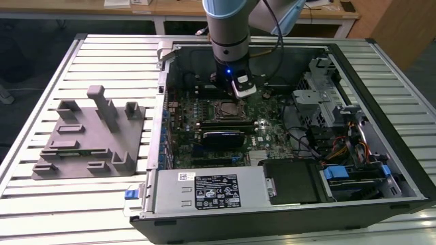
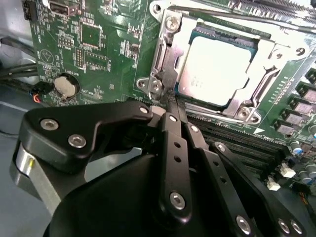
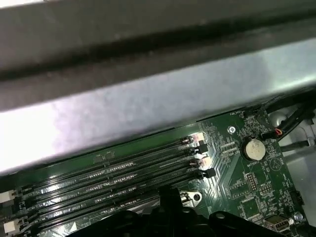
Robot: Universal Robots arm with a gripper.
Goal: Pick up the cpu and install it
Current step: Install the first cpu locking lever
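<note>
exterior view: arm reaches into the open computer case (image 1: pixel 381 168), gripper (image 1: pixel 240 96) just above the socket (image 1: pixel 230 108). second wrist view: fingers (image 2: pixel 172 123) pressed together, grasping nothing; cpu (image 2: pixel 217 66) seated in the socket under its metal frame. first wrist view: memory slots (image 3: pixel 113 170), coin battery (image 3: pixel 253 148).

Exterior view evenly lit from overhead, case interior (image 1: pixel 272 127) shadowed; second wrist view shows strong glare washing out the cpu (image 2: pixel 217 66) top plate, near hand (image 2: pixel 170 106) soft; first wrist view's foreground blurred.
</note>
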